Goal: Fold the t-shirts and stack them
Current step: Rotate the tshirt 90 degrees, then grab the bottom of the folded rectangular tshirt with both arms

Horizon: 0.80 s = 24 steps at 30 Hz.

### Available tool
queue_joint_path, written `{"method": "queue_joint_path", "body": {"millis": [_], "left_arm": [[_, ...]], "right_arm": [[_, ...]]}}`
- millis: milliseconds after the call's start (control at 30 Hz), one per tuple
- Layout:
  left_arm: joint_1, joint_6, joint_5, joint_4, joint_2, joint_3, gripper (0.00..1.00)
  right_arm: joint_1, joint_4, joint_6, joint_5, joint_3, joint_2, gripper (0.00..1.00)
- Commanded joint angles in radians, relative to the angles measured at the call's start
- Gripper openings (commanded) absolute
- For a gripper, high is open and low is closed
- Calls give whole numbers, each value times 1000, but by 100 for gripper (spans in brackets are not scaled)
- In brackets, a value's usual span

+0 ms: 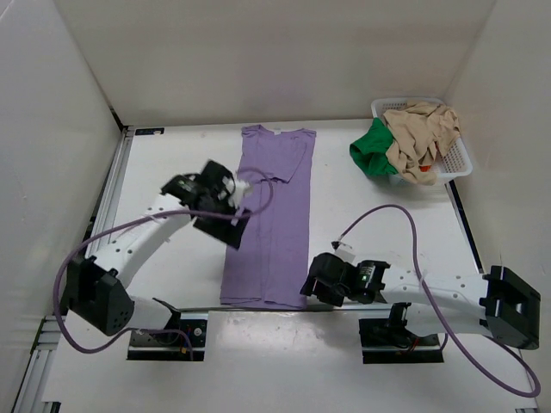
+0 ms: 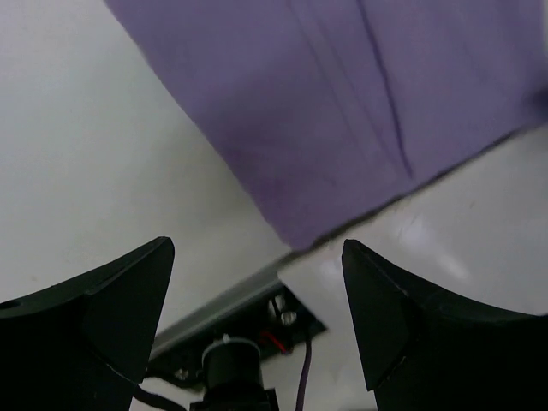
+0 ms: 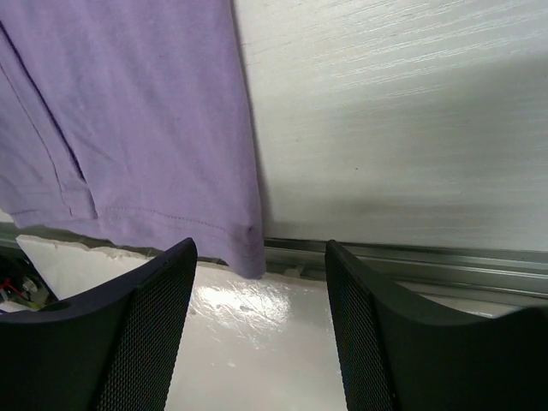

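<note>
A lavender t-shirt (image 1: pixel 271 215) lies flat in the middle of the table as a long narrow strip, collar at the far end. My left gripper (image 1: pixel 232 231) hovers open at the strip's left edge, with the cloth (image 2: pixel 342 103) ahead of its empty jaws (image 2: pixel 257 257). Just off the hem's near right corner, my right gripper (image 1: pixel 312 286) is also open. That corner of the cloth (image 3: pixel 128 111) sits right ahead of its jaws (image 3: pixel 261 261), and nothing is held. A tan t-shirt (image 1: pixel 422 138) and a green t-shirt (image 1: pixel 372 155) are heaped in the basket.
The white lattice basket (image 1: pixel 461 159) stands at the far right corner. A metal rail (image 3: pixel 411 257) runs along the table's near edge by the hem. White walls close in the table on three sides. Purple cables loop from both arms.
</note>
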Motion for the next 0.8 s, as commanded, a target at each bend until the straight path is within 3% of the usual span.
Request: {"method": "queue_joint_path", "body": {"millis": [0, 33, 67, 100, 233, 333, 367, 500, 767], "left_arm": [[-85, 2, 30, 25, -59, -149, 90], [-85, 2, -8, 71, -106, -169, 90], [-50, 2, 32, 111, -129, -198, 90], [-27, 2, 166, 169, -146, -199, 90], [21, 2, 299, 257, -178, -267, 93], [4, 2, 385, 266, -163, -436, 91], [-6, 2, 385, 248, -152, -534, 88], [3, 2, 339, 272, -166, -683, 83], [59, 2, 288, 384, -166, -723, 79]], "right_arm": [[7, -40, -21, 21, 47, -13, 66], [17, -40, 1, 22, 47, -13, 66], [17, -40, 13, 32, 47, -13, 66], [27, -40, 29, 32, 47, -13, 66], [64, -40, 85, 58, 47, -13, 66], [89, -40, 133, 80, 47, -4, 66], [98, -40, 142, 91, 47, 5, 66], [98, -40, 151, 101, 47, 14, 66], [98, -31, 151, 112, 56, 45, 66]]}}
